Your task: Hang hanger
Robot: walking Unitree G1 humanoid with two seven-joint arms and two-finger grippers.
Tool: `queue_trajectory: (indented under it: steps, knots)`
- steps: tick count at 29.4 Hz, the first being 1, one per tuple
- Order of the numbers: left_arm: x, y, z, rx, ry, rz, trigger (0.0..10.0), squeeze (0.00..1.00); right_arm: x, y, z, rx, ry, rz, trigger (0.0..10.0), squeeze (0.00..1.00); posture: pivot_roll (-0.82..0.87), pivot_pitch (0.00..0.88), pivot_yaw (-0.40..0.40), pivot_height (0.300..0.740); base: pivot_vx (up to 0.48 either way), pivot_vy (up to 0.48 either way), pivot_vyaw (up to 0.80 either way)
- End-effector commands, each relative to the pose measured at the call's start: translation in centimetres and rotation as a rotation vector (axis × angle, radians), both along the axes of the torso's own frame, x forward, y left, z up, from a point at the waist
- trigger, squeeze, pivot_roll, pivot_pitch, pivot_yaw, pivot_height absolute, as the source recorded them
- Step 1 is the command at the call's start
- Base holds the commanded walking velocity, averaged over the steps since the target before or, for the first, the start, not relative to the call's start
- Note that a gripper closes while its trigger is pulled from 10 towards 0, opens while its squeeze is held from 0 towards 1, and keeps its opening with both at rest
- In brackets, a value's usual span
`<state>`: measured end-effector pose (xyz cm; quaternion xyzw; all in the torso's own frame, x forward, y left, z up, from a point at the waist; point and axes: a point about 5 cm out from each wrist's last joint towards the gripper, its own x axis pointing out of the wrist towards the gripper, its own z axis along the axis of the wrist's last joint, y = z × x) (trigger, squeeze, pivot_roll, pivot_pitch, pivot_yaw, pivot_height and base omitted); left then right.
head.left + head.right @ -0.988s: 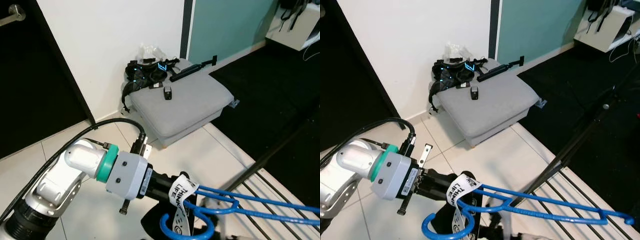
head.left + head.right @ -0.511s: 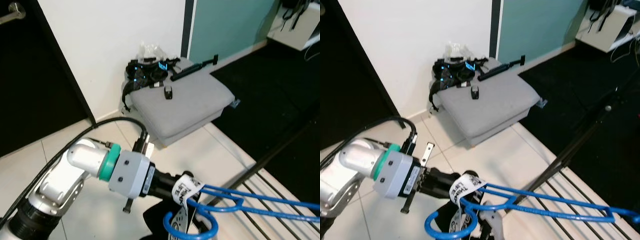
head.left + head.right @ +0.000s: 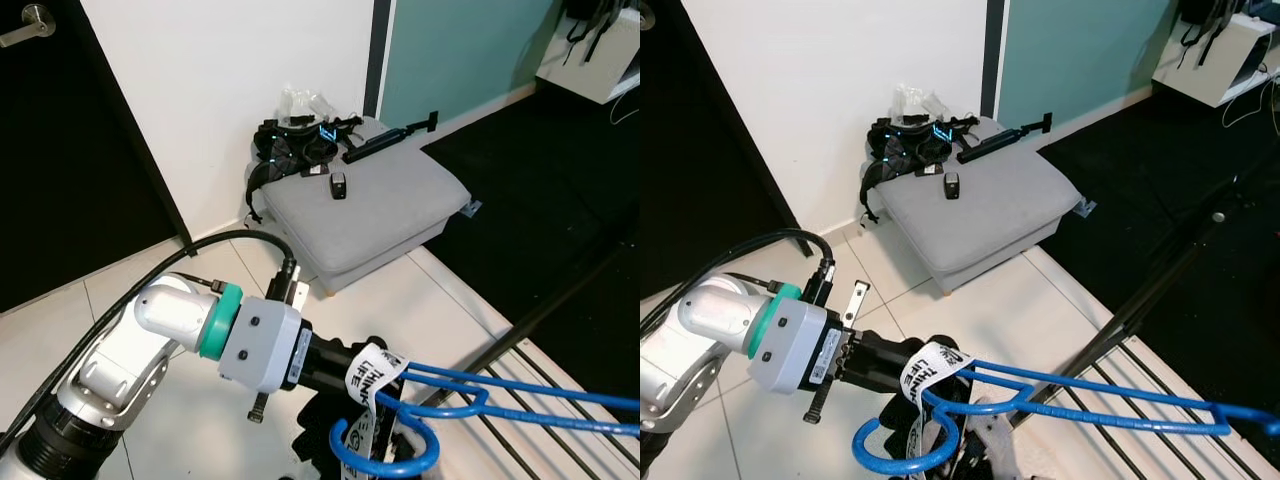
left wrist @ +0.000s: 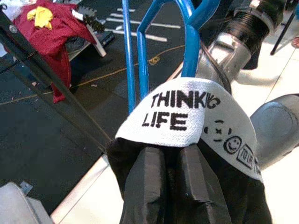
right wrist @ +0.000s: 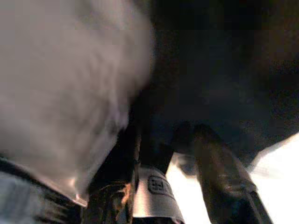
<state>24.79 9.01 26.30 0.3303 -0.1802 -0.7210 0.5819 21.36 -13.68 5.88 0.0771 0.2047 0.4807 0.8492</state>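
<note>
- The blue hanger [image 3: 1080, 395] lies nearly flat low in the head views, around 5 o'clock; its hook [image 3: 902, 452] curls open toward 7 o'clock and its long arms run off toward 3 o'clock.
- A black garment [image 4: 187, 186] with a white label [image 4: 180, 116] reading "THINK LIFE" sits at the hanger's neck.
- The left gripper [image 3: 340, 372] comes in from 9 o'clock; its two black fingers [image 4: 149, 186] lie close together, pressed on the garment and hanger neck just under the label.
- Beneath the hanger's arms, the dark rails of a drying rack [image 3: 1140, 395] slant from 6 o'clock up toward 2 o'clock over pale floor tiles [image 3: 210, 265].
- The left wrist view shows a red cloth [image 4: 51, 32] with a yellow patch past the rack's rails.
- A grey cushion [image 3: 365, 210] lies on the floor at about 12 o'clock, against a white wall [image 3: 230, 70], with a black tangle of straps [image 3: 295, 150] at its far corner and a small dark object [image 3: 337, 185] on top.
- The right wrist view is dark and blurred; one black finger [image 5: 219, 177] of the right gripper can be made out, but I cannot tell whether the pair is apart or together.
</note>
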Motion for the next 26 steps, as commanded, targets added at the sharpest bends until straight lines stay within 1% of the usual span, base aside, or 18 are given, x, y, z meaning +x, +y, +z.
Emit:
queue_trajectory:
  steps: [1, 3, 5, 6, 7, 8, 9, 12, 13, 17, 18, 19, 21, 22, 23, 25, 26]
  knots:
    - [0.0, 0.1, -0.4, 0.011, 0.0, 0.002, 10.0, 0.0, -0.3, -0.4, 1.1, 0.051, -0.023, -0.021, 10.0, 1.0, -0.23, 0.224, 0.141, 0.74, 0.0, 0.0, 0.0]
    - [0.0, 0.1, -0.4, 0.011, 0.0, 0.002, 10.0, 0.0, -0.3, -0.4, 1.1, 0.051, -0.023, -0.021, 10.0, 1.0, -0.23, 0.224, 0.141, 0.74, 0.0, 0.0, 0.0]
    - [0.0, 0.0, -0.5, 0.013, -0.003, 0.002, 10.0, 0.0, -1.1, -1.3, 2.8, 0.083, -0.057, -0.031, 10.0, 1.0, -0.24, 0.228, 0.14, 0.74, 0.0, 0.0, 0.0]
    - [0.0, 0.0, -0.5, 0.013, -0.003, 0.002, 10.0, 0.0, -1.1, -1.3, 2.8, 0.083, -0.057, -0.031, 10.0, 1.0, -0.24, 0.228, 0.14, 0.74, 0.0, 0.0, 0.0]
    - [0.0, 0.0, -0.5, 0.013, -0.003, 0.0, 10.0, 0.0, -1.8, -1.6, 3.1, 0.093, -0.056, -0.026, 10.0, 1.0, -0.24, 0.229, 0.142, 0.74, 0.0, 0.0, 0.0]
    - [0.0, 0.0, -0.5, 0.013, -0.003, 0.0, 10.0, 0.0, -1.8, -1.6, 3.1, 0.093, -0.056, -0.026, 10.0, 1.0, -0.24, 0.229, 0.142, 0.74, 0.0, 0.0, 0.0]
    - [0.0, -0.1, -0.5, 0.012, -0.003, -0.001, 10.0, 0.0, -2.2, -1.7, 3.3, 0.099, -0.054, -0.022, 10.0, 1.0, -0.24, 0.229, 0.142, 0.74, 0.0, 0.0, 0.0]
    - [0.0, -0.1, -0.5, 0.012, -0.003, -0.001, 10.0, 0.0, -2.2, -1.7, 3.3, 0.099, -0.054, -0.022, 10.0, 1.0, -0.24, 0.229, 0.142, 0.74, 0.0, 0.0, 0.0]
    - [0.0, -0.2, -0.5, 0.011, -0.003, -0.005, 10.0, 0.0, -2.3, -1.7, 3.0, 0.093, -0.047, -0.031, 10.0, 0.0, -0.25, 0.231, 0.145, 0.74, 0.0, 0.0, 0.0]
    - [0.0, -0.2, -0.5, 0.011, -0.002, -0.008, 10.0, 0.0, -2.3, -1.7, 2.7, 0.087, -0.043, -0.04, 10.0, 0.0, -0.25, 0.231, 0.145, 0.74, 0.0, 0.0, 0.0]
    - [0.1, -0.3, -0.4, 0.01, -0.004, -0.009, 10.0, 0.0, -2.1, -1.4, 2.7, 0.101, -0.039, -0.042, 10.0, 0.0, -0.24, 0.232, 0.152, 0.74, 0.0, 0.0, 0.0]
    - [0.1, -0.3, -0.4, 0.01, -0.004, -0.009, 10.0, 0.0, -2.1, -1.4, 2.7, 0.101, -0.039, -0.042, 10.0, 0.0, -0.24, 0.232, 0.152, 0.74, 0.0, 0.0, 0.0]
    - [0.1, -0.2, -0.4, 0.012, -0.007, -0.007, 10.0, 0.0, -2.3, -1.4, 2.6, 0.088, -0.029, -0.032, 10.0, 0.0, -0.24, 0.233, 0.151, 0.74, 0.0, 0.0, 0.0]
    - [0.1, -0.1, -0.3, 0.013, -0.009, 0.0, 10.0, 0.0, -2.7, -2.0, 1.7, 0.015, -0.002, -0.035, 10.0, 0.0, -0.23, 0.232, 0.144, 0.74, 0.0, 0.0, 0.0]
    - [0.1, -0.1, -0.3, 0.014, -0.01, 0.006, 10.0, 0.0, -3.3, -3.4, 0.2, -0.086, 0.037, -0.051, 10.0, 0.0, -0.22, 0.234, 0.139, 0.74, 0.0, 0.0, 0.0]
    - [0.1, -0.1, -0.3, 0.014, -0.01, 0.006, 10.0, 0.0, -3.3, -3.4, 0.2, -0.086, 0.037, -0.051, 10.0, 0.0, -0.22, 0.234, 0.139, 0.74, 0.0, 0.0, 0.0]
    - [0.1, 0.0, -0.3, 0.015, -0.011, 0.01, 10.0, 0.0, -4.0, -4.6, -0.9, -0.166, 0.063, -0.062, 10.0, 0.0, -0.22, 0.234, 0.139, 0.74, 0.0, 0.0, 0.0]
